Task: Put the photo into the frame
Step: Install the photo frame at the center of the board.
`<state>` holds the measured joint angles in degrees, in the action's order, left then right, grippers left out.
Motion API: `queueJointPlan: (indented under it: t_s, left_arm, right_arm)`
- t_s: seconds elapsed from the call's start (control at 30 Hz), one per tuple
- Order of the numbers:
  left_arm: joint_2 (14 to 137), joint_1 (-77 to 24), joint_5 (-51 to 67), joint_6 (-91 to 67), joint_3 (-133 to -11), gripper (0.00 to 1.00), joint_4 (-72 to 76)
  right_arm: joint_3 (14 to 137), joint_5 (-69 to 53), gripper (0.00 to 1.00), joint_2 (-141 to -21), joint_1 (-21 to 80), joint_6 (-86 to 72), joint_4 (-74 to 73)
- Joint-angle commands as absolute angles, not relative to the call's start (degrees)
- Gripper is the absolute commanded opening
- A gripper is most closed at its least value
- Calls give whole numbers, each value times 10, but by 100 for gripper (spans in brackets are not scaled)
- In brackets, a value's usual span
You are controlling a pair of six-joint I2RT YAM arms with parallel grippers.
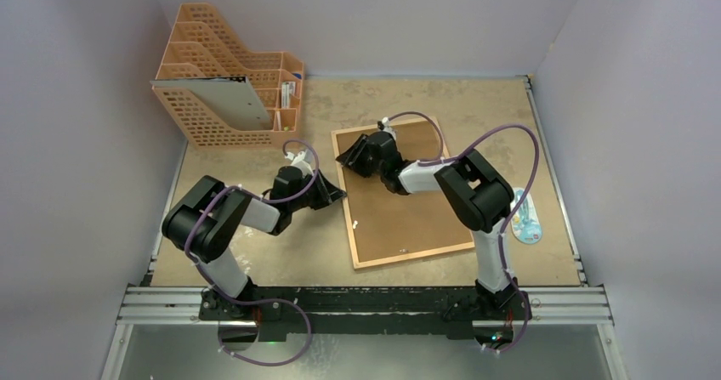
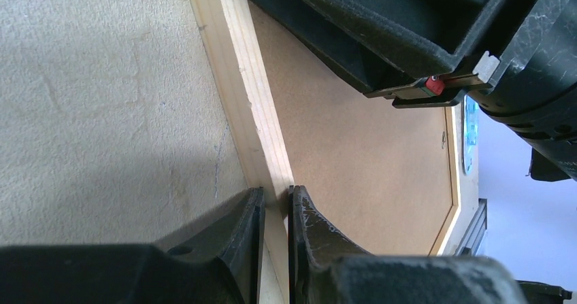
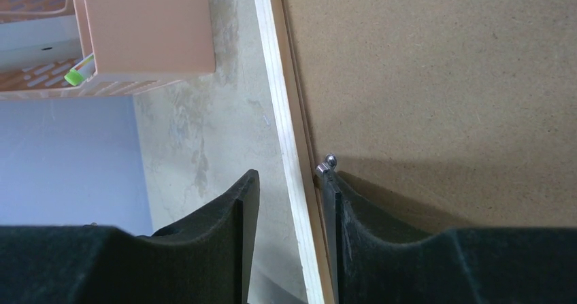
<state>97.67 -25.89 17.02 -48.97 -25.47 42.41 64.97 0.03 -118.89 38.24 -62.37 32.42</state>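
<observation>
Left gripper (image 2: 275, 209), as I held it, pinched tight on the frame (image 2: 238, 79), lying brown backing (image 1: 400, 223) up on the table (image 1: 476, 108); right gripper (image 3: 291, 178) straddled its edge, parted, gripping nothing.

Frame (image 2: 253, 113): pale bare wood, matt, faint grain, a few nicks.
Backing panel (image 3: 442, 79): brown hardboard, matt, fine-fibred.
Clip (image 3: 329, 160) at panel edge: shiny metal.
Worktop (image 2: 102, 113): mottled beige, rough, grainy.
File rack (image 3: 150, 25): orange plastic, smooth, low sheen.
Left gripper (image 2: 275, 198) jaws: black plastic, matt, scuffed.
</observation>
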Motion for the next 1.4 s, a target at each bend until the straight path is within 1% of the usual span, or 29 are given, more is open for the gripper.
queueJointPlan:
  t_s: [0.0,0.17,0.27,0.5,0.7,0.9,1.1,1.13,1.2,1.27,1.37]
  left_arm:
    - [1021,-268,156,-461,-223,4,283]
    - [1027,-268,163,-462,-222,3,286]
    - [1029,-269,165,-461,-221,3,288]
    - [1034,-270,163,-464,-216,2,293]
    - [1033,-270,163,-471,-217,3,298]
    - [1006,-269,152,-465,-224,8,279]
    - [989,-268,152,-437,-247,16,253]
    - [988,-268,153,-432,-250,18,249]
    - [985,-268,154,-422,-255,22,244]
    - [984,-268,156,-415,-257,27,243]
    - [982,-268,169,-407,-258,34,247]
  right_arm:
    - [660,2,42,-1210,384,-634,325]
    - [650,-4,40,-1217,384,-658,352]
    - [624,-1,38,-1217,386,-689,392]
    - [606,15,38,-1217,388,-714,407]
    - [612,2,42,-1188,387,-699,395]
    - [576,10,48,-1073,364,-636,339]
    - [554,83,56,-945,303,-501,169]
    - [545,97,60,-927,287,-480,142]
    - [526,135,62,-895,252,-451,99]
    - [512,192,66,-878,218,-441,54]
    - [488,195,70,-859,161,-437,19]
